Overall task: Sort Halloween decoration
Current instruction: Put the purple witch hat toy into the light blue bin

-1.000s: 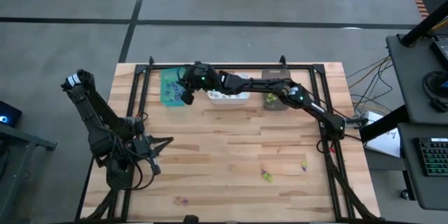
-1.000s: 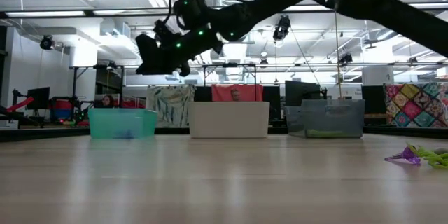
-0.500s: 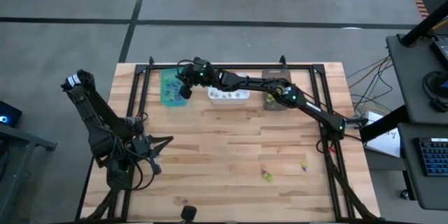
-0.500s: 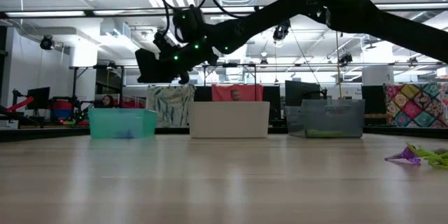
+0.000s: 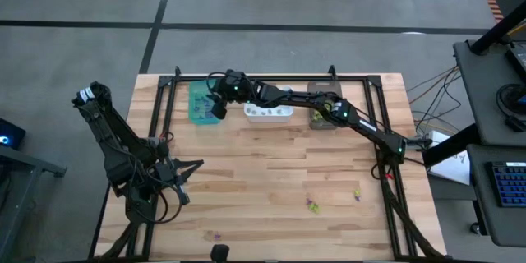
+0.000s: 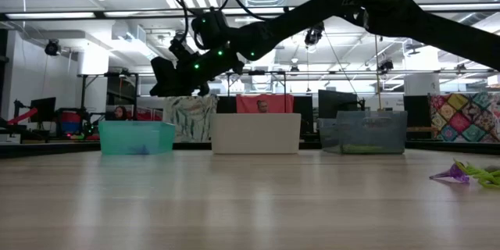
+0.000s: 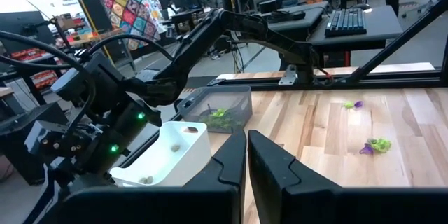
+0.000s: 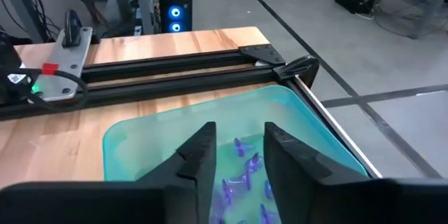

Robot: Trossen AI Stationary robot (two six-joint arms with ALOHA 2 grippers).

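My right gripper (image 5: 217,107) hangs open above the teal bin (image 5: 200,103) at the table's far left, touching nothing. In the right wrist view its fingers (image 8: 238,155) stand apart over several purple trinkets (image 8: 241,145) lying on the floor of the teal bin (image 8: 140,140). Lime-green and purple trinkets (image 5: 313,205) and another small one (image 5: 357,193) lie on the table near its right near side. A purple one (image 5: 215,235) lies at the near edge. My left gripper (image 5: 185,182) waits shut at the left near side.
A white bin (image 5: 268,113) with pale pieces and a dark bin (image 5: 323,115) with green pieces stand beside the teal one along the far edge. A black metal frame (image 5: 164,115) runs around the table. The middle of the wooden top is bare.
My right gripper has sunk a little over the teal bin. In the low view it has shifted slightly down.
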